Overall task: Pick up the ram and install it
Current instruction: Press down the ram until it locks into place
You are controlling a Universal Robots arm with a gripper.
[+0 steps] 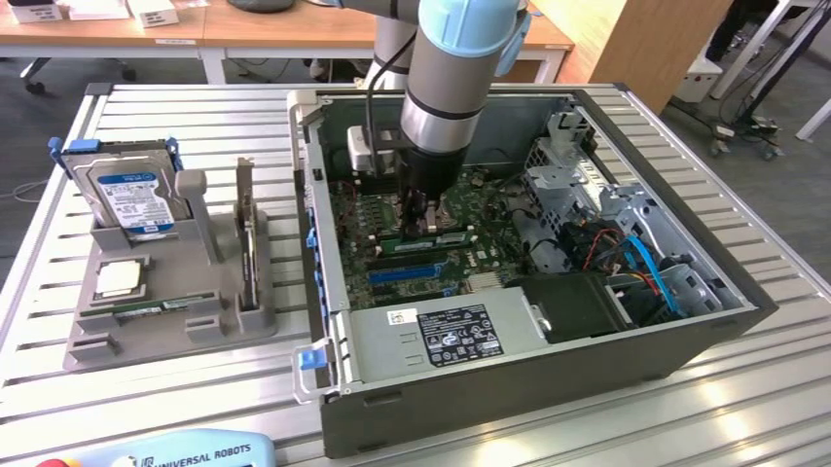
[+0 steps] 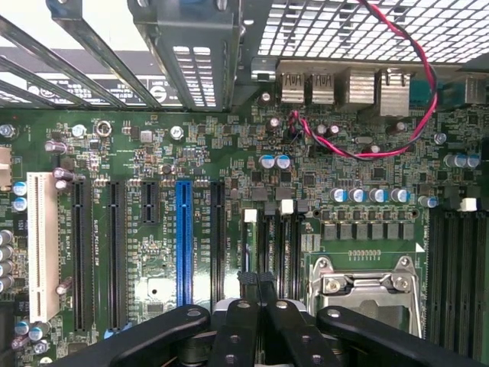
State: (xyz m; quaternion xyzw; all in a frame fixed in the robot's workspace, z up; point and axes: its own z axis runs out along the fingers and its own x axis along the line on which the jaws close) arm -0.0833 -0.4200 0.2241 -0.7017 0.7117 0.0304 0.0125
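One arm reaches down into the open computer case (image 1: 727, 311) on the desk (image 1: 779, 389) in the exterior view, and its pincer (image 1: 422, 219) hangs low over the motherboard (image 1: 389, 243), jaws drawn together. I cannot tell from here whether anything thin is pinched between them. Well away from the pincer, outside the case towards the exterior view's left, a grey holder (image 1: 214, 326) carries a hard drive (image 1: 130, 195), an upright card (image 1: 244, 229) and, along its near edge, a narrow green stick that looks to be the ram (image 1: 159, 308).

The writing is sparse. "UNIVERSAL ROBOTS" reads on the blue pendant (image 1: 195, 452) at the near edge of the desk. The drive's blue label and the sticker on the power supply (image 1: 449, 336) are too small to read.

In the wrist view the pincer (image 2: 256, 284) is narrow, its fingers (image 2: 233, 321) pressed side by side just short of the black memory slots (image 2: 279, 245) with their white end clips. The silver processor socket (image 2: 367, 294) sits just beside the pincer, and a blue slot (image 2: 184, 241) lies near it on the other side. The board's fine lettering cannot be made out.

To my eye the work here is at the memory slots. Doing it well would call for a stick held square to the slot, the end clips swung open, and a straight, even press with no twist, keeping clear of the socket alongside.
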